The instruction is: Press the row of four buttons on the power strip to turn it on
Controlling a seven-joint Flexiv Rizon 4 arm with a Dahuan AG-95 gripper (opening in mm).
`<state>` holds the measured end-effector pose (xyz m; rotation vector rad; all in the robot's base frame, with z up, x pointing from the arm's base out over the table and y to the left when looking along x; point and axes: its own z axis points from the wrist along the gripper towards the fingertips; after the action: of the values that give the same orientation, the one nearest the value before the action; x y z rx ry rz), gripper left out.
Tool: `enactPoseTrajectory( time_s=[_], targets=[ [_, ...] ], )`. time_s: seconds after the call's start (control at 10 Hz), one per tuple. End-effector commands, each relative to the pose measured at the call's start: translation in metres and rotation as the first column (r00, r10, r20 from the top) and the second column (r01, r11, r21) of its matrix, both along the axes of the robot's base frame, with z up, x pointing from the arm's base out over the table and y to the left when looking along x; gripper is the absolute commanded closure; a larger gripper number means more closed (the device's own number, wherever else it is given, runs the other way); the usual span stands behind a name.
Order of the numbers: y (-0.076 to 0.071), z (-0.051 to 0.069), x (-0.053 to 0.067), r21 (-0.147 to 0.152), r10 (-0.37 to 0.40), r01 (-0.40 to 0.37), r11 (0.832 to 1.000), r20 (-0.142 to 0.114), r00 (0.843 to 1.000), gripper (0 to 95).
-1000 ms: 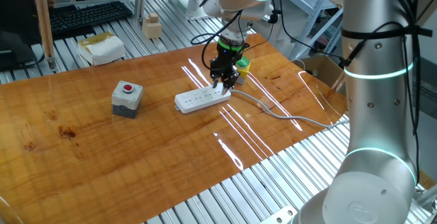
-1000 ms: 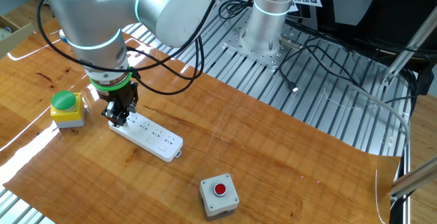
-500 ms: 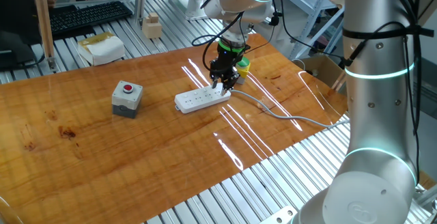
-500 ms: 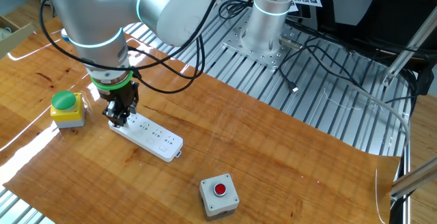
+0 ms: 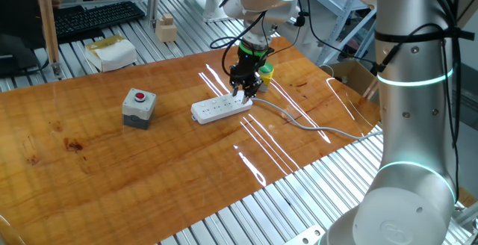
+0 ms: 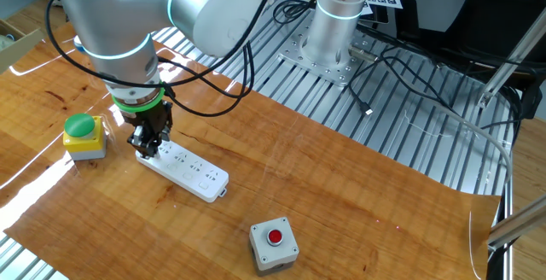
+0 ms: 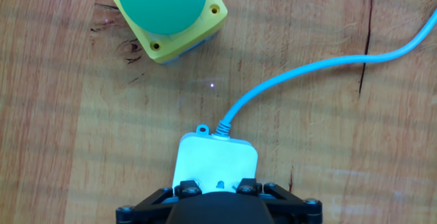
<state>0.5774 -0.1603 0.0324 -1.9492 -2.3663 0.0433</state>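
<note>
Prob. lab: alu-profile bench [image 6: 409, 135], keyboard [image 5: 97, 17].

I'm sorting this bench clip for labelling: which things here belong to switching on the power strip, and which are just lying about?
Part of the job:
- power strip, white, with grey cable
- gripper, partly open, over the strip's cable end

Lying about:
- grey box with red button
- yellow box with green button
- keyboard
- small wooden block

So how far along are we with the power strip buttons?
Nothing visibly done: no view shows a switched button. In hand: the partly open gripper sits at the cable end of the power strip, on or just above it. Left: the rest of the row toward the far end.
</note>
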Motion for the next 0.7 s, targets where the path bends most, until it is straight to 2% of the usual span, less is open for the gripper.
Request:
enactPoseTrajectory(
  time_s=[0.1, 0.5, 0.7],
  targets=[
    [-0.0001, 0.0017, -0.0010, -0.001, -0.001, 0.001, 1.000, -0.002, 1.000, 57.0],
    [0.0005, 0.0018, -0.0027, 0.003, 0.000, 0.000, 1.000, -0.003, 1.000, 57.0],
    [0.0032, -0.0054, -0.0060, 0.010, 0.003, -0.003, 1.000, 0.004, 1.000, 57.0]
  ],
)
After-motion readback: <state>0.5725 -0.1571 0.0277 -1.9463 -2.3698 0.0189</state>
